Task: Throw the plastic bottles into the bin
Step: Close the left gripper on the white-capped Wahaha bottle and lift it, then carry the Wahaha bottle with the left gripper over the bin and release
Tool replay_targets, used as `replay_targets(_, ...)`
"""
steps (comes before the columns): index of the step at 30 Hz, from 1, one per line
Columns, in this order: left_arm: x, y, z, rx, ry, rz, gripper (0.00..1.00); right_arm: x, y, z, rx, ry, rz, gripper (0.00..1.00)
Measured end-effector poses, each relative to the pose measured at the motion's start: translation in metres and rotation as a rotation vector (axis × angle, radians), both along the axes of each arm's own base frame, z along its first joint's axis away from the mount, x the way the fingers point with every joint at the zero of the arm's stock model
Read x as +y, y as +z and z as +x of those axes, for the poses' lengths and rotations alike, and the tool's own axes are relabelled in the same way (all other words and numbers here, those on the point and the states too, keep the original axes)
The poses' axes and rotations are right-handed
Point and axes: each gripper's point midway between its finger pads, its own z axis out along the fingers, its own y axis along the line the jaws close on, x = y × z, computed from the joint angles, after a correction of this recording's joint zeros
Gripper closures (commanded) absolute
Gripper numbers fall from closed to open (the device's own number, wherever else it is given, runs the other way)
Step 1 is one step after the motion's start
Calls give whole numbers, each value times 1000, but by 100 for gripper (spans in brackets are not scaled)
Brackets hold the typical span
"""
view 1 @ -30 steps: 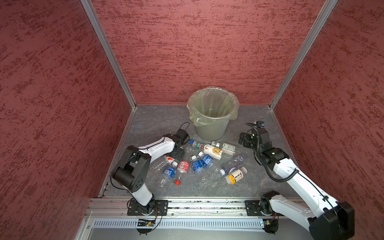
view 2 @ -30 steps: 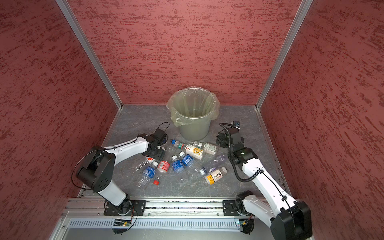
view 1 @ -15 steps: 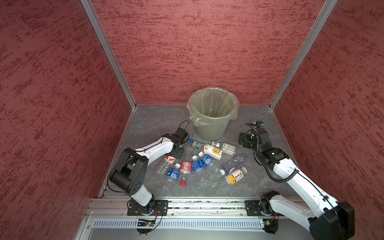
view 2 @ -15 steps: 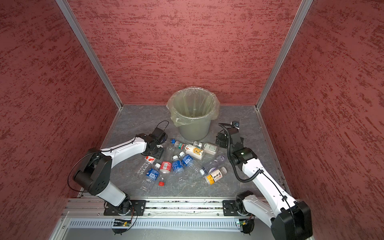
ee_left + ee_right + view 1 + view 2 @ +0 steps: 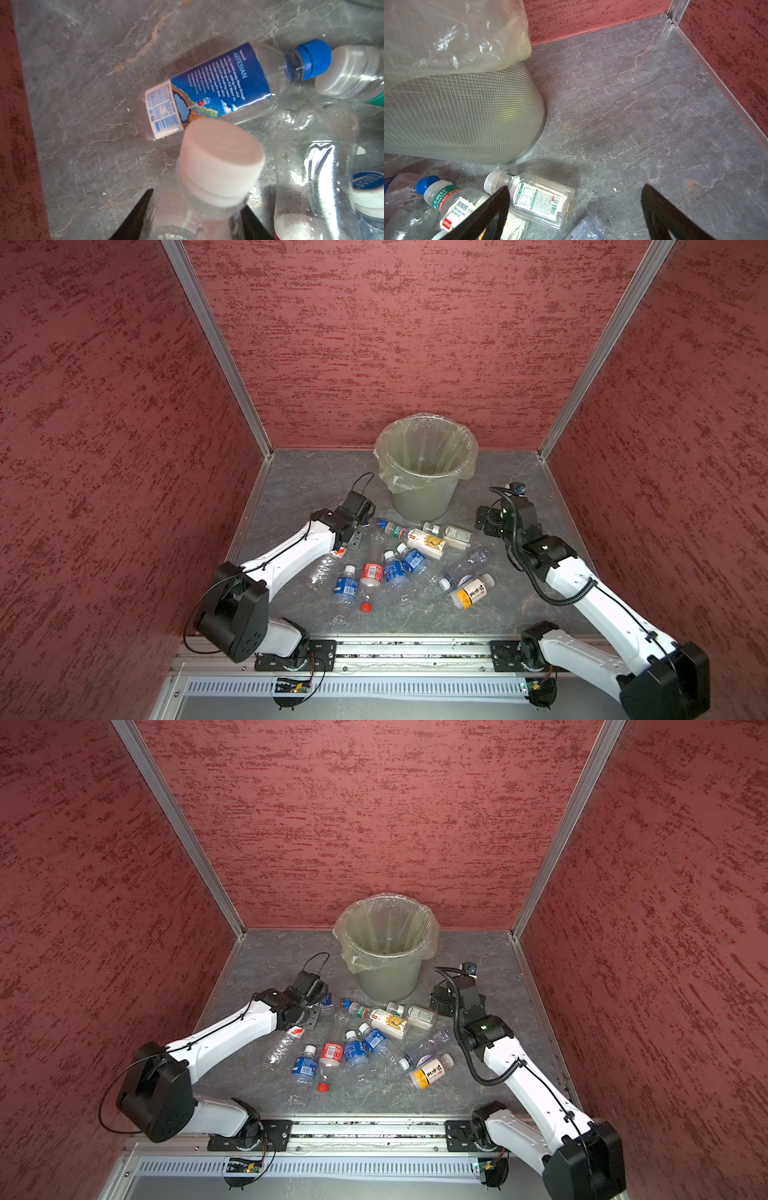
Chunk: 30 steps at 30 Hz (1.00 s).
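Note:
Several plastic bottles lie on the grey floor in front of the bin, among them a red-labelled one and a yellow-labelled one. My left gripper is shut on a clear white-capped bottle, its fingers pressing both sides below the neck. In a top view that bottle's body trails out from under the left gripper. A blue-labelled bottle lies just beyond it. My right gripper stands open above the floor beside the bin, with a square clear bottle lying below its fingers, untouched.
The red-labelled bottle's red cap lies near the front of the pile. Red walls close in the floor on three sides, and a metal rail runs along the front. Bare floor stretches right of the bin to the corner.
My left gripper has closed around the clear white-capped bottle, and the left arm has swung a little. Bottles near it have shifted slightly. The right arm has stayed still and open.

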Motion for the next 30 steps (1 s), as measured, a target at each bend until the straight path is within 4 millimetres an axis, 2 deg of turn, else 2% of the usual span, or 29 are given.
replay_targets(5,3,31,-4,-109,13,-28,53,1,0,0,0,4,-1,1)
replay_targets(13,5,62,-22,-273,7,-138,61,5,4,-3,-14,15,0,1)
replay_targets(21,4,98,-40,-506,-28,-336,61,18,31,-15,-101,64,29,1)
replay_targets(30,-7,145,-61,-732,-127,-582,55,32,36,-22,-133,106,34,1)
